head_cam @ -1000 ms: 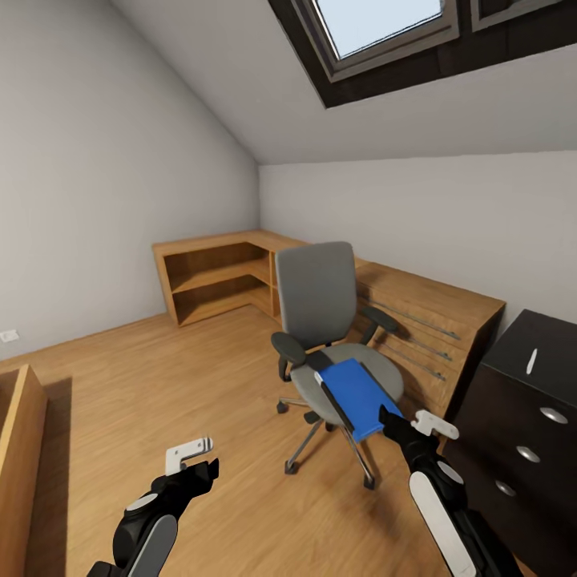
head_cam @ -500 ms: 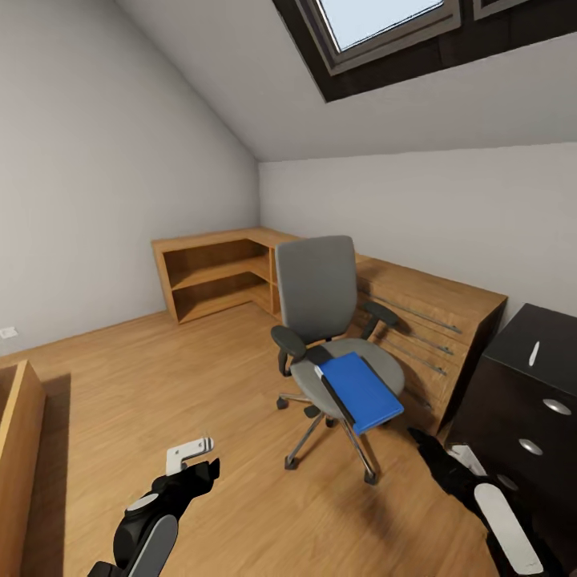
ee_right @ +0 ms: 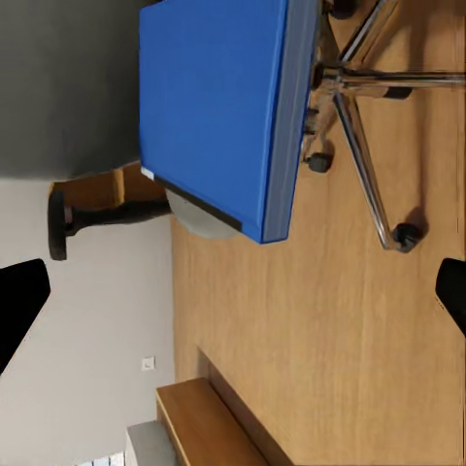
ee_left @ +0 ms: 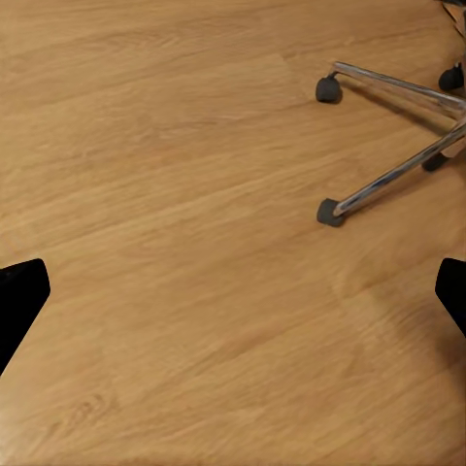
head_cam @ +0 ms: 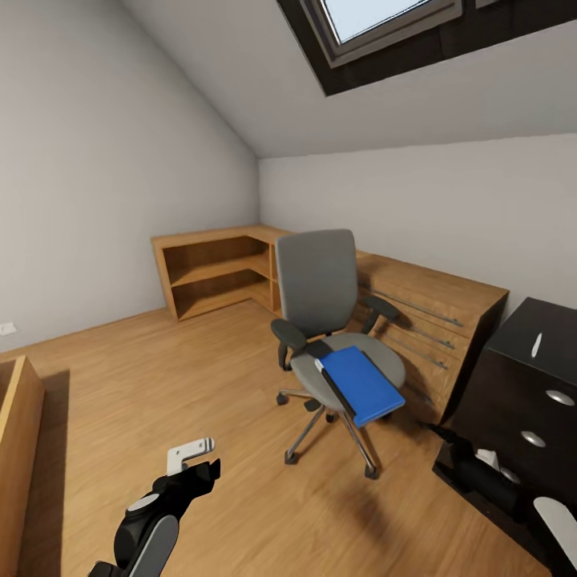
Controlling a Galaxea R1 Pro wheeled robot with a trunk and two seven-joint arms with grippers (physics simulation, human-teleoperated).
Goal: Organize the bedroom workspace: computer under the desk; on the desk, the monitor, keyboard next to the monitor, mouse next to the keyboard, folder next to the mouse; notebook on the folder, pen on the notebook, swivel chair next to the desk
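1. Resting on the seat of the swivel chair (head_cam: 320,320) is the blue folder (head_cam: 361,385), with one corner overhanging the seat's front edge; a dark strip is seen along its near long edge.
2. The chair is parked on the wooden floor (head_cam: 160,385), just in front of the low wooden drawer unit (head_cam: 433,320) along the right wall; its back is turned toward that unit.
3. The left end effector (head_cam: 200,465) is held low over bare floor, well apart from the chair. Its fingers are seen spread apart at both edges of the left wrist view, nothing between them.
4. In the left wrist view, two chrome legs with castors of the chair base (ee_left: 388,175) are seen ahead on the floor.
5. The right end effector (head_cam: 449,437) is held low beside the black cabinet (head_cam: 529,377), near the chair's base and clear of the folder. Its fingers are spread wide, empty.
6. In the right wrist view, the folder (ee_right: 218,107) is seen ahead, not touched, with the chair's legs and castors beyond it.
7. A corner shelf unit (head_cam: 216,272) is set against the far left wall; a skylight (head_cam: 385,24) is set in the sloped ceiling.
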